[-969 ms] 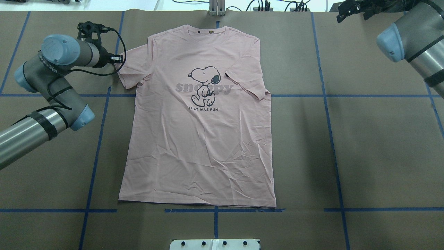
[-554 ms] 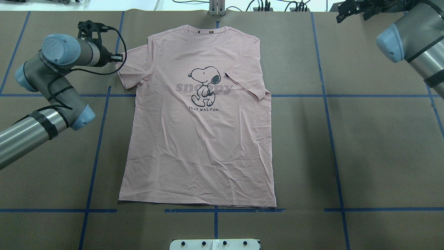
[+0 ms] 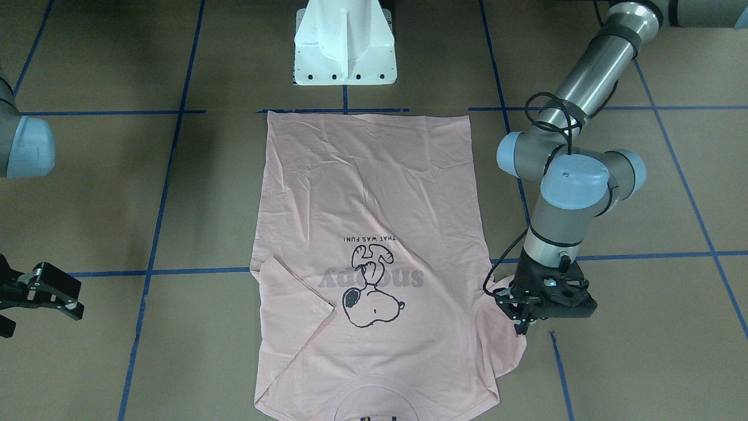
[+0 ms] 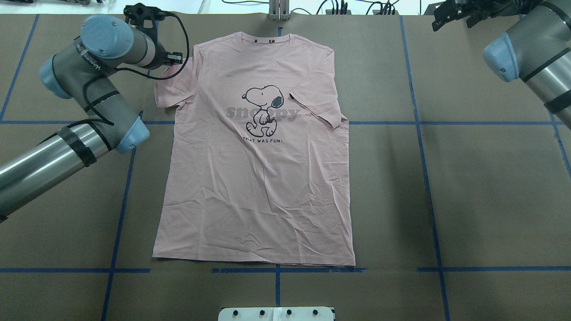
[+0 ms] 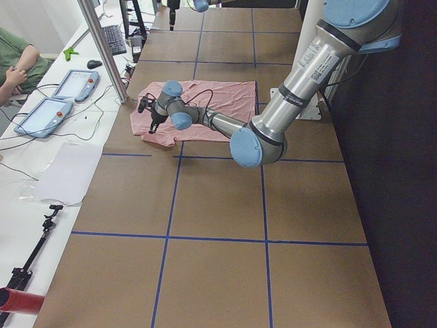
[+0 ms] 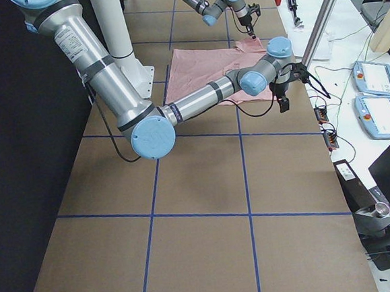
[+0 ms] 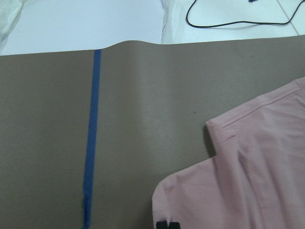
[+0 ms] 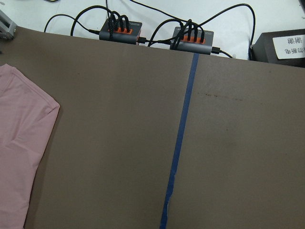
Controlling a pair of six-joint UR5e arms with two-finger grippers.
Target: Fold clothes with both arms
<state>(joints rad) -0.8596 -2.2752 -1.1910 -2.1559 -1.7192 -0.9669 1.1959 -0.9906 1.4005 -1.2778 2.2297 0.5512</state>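
Observation:
The pale pink T-shirt (image 4: 258, 178) lies flat and face up on the brown table, collar at the far edge, Snoopy print (image 4: 263, 111) showing. The sleeve on the right arm's side (image 4: 314, 104) is folded in over the chest. My left gripper (image 4: 175, 58) is at the other sleeve (image 4: 167, 89) and looks shut on its edge; the front-facing view (image 3: 522, 325) shows that sleeve bunched under it. In the left wrist view the black fingertips (image 7: 166, 224) sit on the pink cloth (image 7: 248, 181). My right gripper (image 4: 440, 17) is open and empty, at the far right corner, well clear of the shirt.
The white pedestal base (image 4: 276, 313) stands at the near edge. Blue tape lines (image 4: 419, 133) grid the brown table cover. USB hubs with cables (image 8: 119, 29) and a metal post (image 4: 279, 10) sit at the far edge. Teach pendants (image 5: 68, 85) and an operator (image 5: 17, 61) are beyond it.
My left gripper has moved toward the far edge and inward toward the collar, and the sleeve's outer edge has shifted inward with it. The right arm has barely moved.

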